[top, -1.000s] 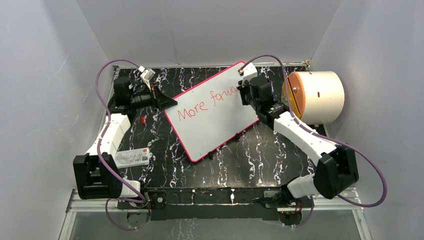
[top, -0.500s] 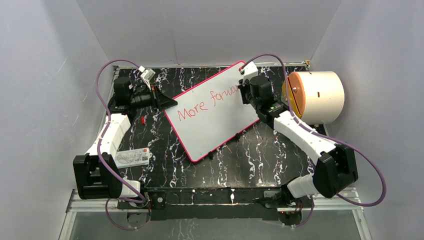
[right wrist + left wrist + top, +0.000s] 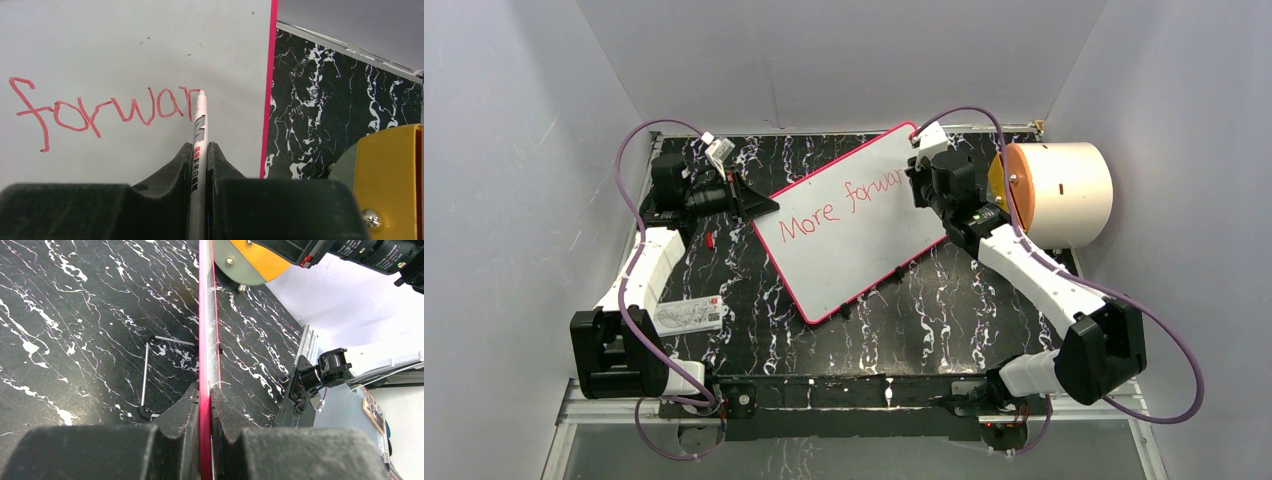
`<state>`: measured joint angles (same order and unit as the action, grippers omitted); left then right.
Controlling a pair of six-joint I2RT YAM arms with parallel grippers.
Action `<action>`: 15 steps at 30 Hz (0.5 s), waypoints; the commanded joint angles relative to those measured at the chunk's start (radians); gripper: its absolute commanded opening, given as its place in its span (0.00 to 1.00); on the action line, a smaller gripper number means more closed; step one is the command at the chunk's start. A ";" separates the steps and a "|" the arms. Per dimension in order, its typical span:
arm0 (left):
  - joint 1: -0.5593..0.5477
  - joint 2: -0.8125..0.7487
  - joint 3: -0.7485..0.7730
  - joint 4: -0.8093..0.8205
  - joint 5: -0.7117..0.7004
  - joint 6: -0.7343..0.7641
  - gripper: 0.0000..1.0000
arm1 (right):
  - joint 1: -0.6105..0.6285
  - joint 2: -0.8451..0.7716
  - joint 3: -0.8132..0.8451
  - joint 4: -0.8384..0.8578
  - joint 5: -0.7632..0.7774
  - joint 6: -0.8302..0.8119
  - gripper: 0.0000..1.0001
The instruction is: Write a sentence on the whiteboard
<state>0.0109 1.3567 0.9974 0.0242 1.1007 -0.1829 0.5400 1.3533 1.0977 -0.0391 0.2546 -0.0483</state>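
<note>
The whiteboard [image 3: 849,255], white with a red-pink rim, stands propped at a slant on the black marbled table. The sentence [image 3: 824,212] so reads "More forwar" in red. My left gripper [image 3: 762,205] is shut on the board's left rim, which shows edge-on between its fingers in the left wrist view [image 3: 205,390]. My right gripper [image 3: 921,178] is over the board's far right corner. It is shut on a white marker [image 3: 198,135] whose tip touches the board [image 3: 125,40] at the end of "forwar" [image 3: 100,112], near the right rim.
A cream roll with an orange face [image 3: 1059,193] lies just right of the board, also in the right wrist view [image 3: 395,175]. A small printed card [image 3: 689,314] and a red cap [image 3: 711,239] lie at left. A metal stand is under the board's side.
My right gripper has moved a little to the right along the board with the marker, adding to the end of the word. The left gripper and board have stayed put.
</note>
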 commanded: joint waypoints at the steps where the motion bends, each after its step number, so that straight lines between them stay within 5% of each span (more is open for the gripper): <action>1: -0.032 0.035 -0.037 -0.116 -0.076 0.066 0.00 | -0.020 -0.043 0.017 -0.024 -0.020 0.005 0.00; 15: -0.032 0.034 -0.038 -0.117 -0.071 0.068 0.00 | -0.065 -0.007 0.047 -0.030 -0.084 -0.002 0.00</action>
<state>0.0109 1.3563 0.9974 0.0219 1.1015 -0.1829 0.4839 1.3376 1.0977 -0.1089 0.1963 -0.0490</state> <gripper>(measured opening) 0.078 0.195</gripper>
